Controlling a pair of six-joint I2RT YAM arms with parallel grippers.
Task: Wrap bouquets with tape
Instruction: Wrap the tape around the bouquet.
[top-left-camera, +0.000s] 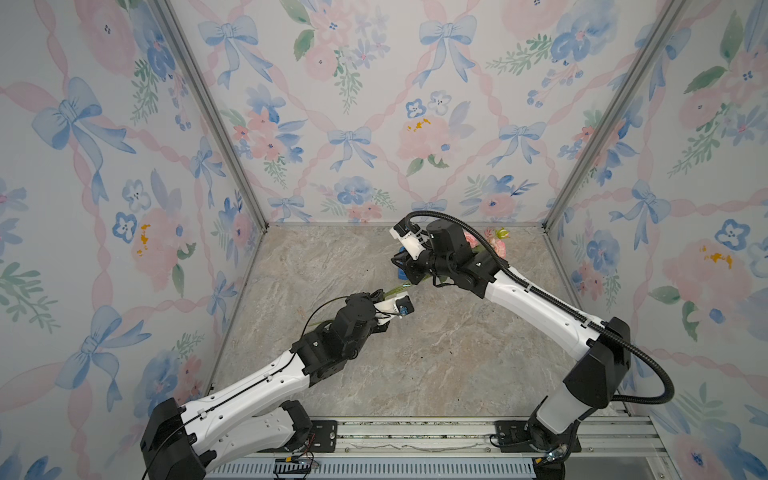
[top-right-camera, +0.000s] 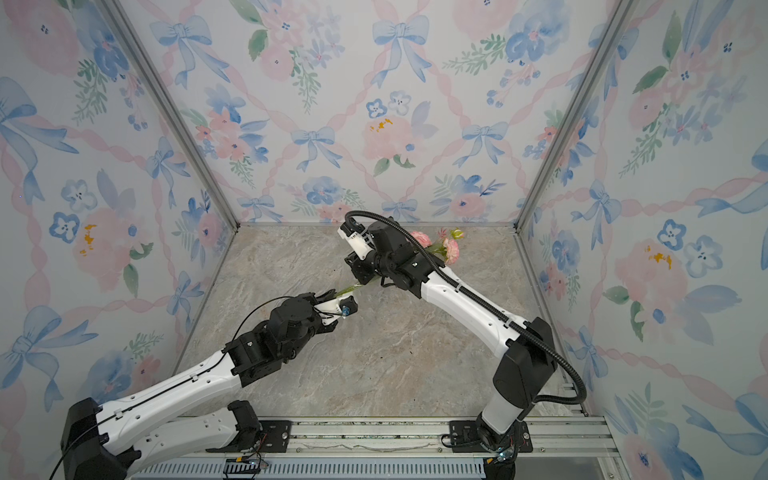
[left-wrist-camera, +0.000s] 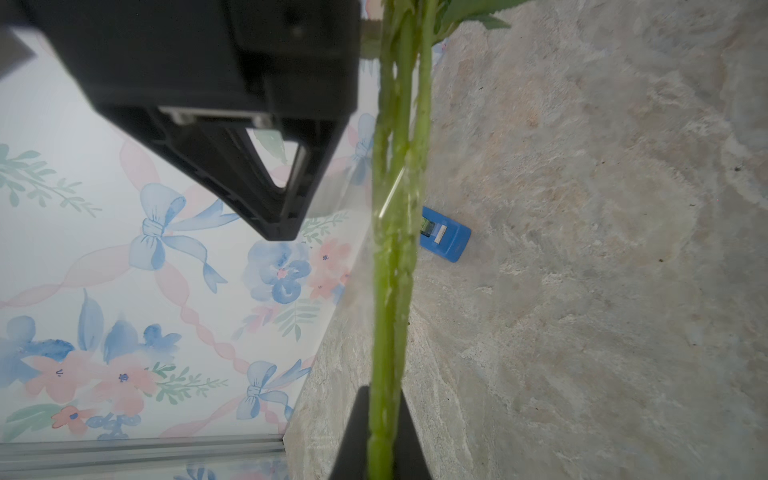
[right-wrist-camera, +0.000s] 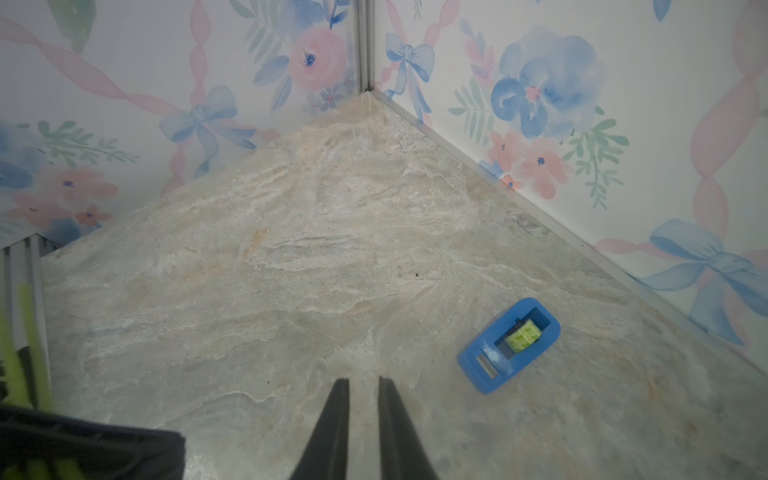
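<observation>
The bouquet's pink blooms (top-left-camera: 496, 245) (top-right-camera: 451, 249) show behind the right arm in both top views. Its long green stems (left-wrist-camera: 390, 249) slant down to my left gripper (top-left-camera: 380, 296) (top-right-camera: 328, 296) (left-wrist-camera: 383, 392), which is shut on them above the table. A shiny clear strip of tape (left-wrist-camera: 392, 195) lies across the stems. My right gripper (right-wrist-camera: 363, 380) (top-left-camera: 398, 261) hovers beside the stems with its jaws a narrow gap apart and nothing between them. The tape roll sits in its blue dispenser (right-wrist-camera: 509, 345) (left-wrist-camera: 446, 239) on the table below, apart from both grippers.
The marble-look table (top-left-camera: 415, 353) is boxed in by floral walls on three sides, with a metal corner post (right-wrist-camera: 365, 45) at the back. An aluminium rail (top-left-camera: 415, 436) carrying both arm bases runs along the front edge.
</observation>
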